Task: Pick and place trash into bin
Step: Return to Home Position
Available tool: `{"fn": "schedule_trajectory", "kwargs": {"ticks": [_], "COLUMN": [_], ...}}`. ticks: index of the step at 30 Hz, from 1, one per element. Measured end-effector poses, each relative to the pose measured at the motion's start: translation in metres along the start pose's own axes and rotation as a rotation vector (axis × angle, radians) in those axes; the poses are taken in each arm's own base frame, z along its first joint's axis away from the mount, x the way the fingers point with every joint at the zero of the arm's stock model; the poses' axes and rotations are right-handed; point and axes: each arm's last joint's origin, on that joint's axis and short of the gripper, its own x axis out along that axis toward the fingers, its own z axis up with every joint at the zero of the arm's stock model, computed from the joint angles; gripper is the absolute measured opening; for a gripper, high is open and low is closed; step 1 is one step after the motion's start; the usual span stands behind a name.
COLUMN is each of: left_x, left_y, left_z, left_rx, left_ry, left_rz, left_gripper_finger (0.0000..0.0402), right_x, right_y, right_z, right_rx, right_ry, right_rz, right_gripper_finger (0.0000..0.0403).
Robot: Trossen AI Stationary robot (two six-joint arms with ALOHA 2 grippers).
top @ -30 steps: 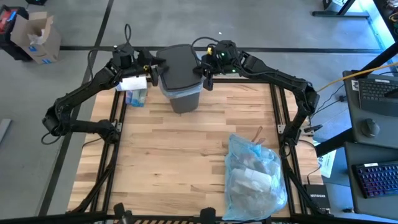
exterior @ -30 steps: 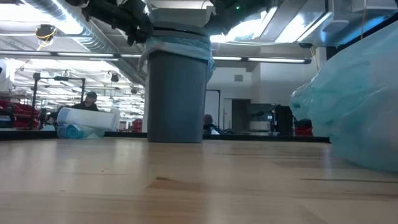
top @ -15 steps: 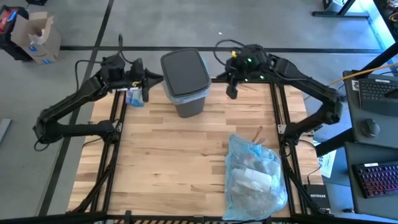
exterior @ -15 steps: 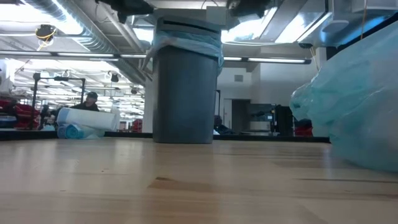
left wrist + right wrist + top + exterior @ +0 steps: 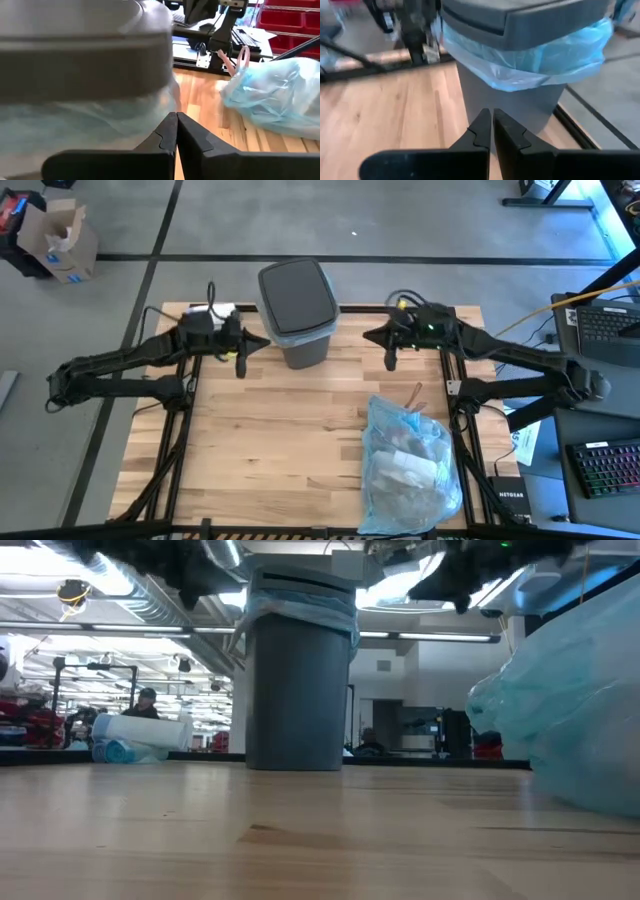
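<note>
The bin (image 5: 298,310) is dark grey and stands at the table's far middle. Its grey lid (image 5: 297,288) rests on the rim, and the light blue liner (image 5: 530,60) is folded out below it. The trash shows only as paper inside a tied light blue bag (image 5: 408,462) lying at the near right. My left gripper (image 5: 241,365) hangs shut just left of the bin, above the table. My right gripper (image 5: 389,360) hangs shut to the bin's right. In each wrist view the fingertips (image 5: 176,120) (image 5: 492,117) meet with nothing between them.
A white roll and a blue roll (image 5: 135,735) lie at the far left edge of the table. A cardboard box (image 5: 58,238) sits on the floor beyond the table. Bare wood lies between the bin and the blue bag.
Both grippers were at the lid over the bin a second ago. The lid now sits flat on the rim. My left gripper has drawn back toward the near edge, my right toward the right and near edges, both lower. The bin shifted slightly rightward.
</note>
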Motion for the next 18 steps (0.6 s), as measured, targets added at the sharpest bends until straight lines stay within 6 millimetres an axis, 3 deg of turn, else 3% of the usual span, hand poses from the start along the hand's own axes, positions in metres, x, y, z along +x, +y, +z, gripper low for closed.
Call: {"fn": "schedule_trajectory", "kwargs": {"ticks": [5,10,14,18], "left_x": [-0.006,-0.007,-0.004,-0.001], "left_y": [-0.007,-0.008,-0.008,-0.01], "left_z": [-0.029,-0.048,-0.053,-0.057], "left_rx": [-0.014,-0.036,-0.021,-0.034], "left_ry": [-0.013,0.05,0.087,0.012], "left_rz": [0.034,0.04,0.038,0.031], "left_gripper_finger": [0.0002,0.0006,0.0002,0.0003], "right_x": [-0.022,-0.029,-0.028,-0.025], "right_y": [0.004,0.005,0.006,0.006], "right_z": [-0.035,-0.071,-0.081,-0.094], "right_rx": [0.039,0.075,0.053,0.03], "right_ry": [-0.118,-0.021,-0.027,-0.116], "right_rz": [0.007,0.017,0.053,0.067], "right_gripper_finger": [0.0014,0.0014,0.0014,0.0014]}}
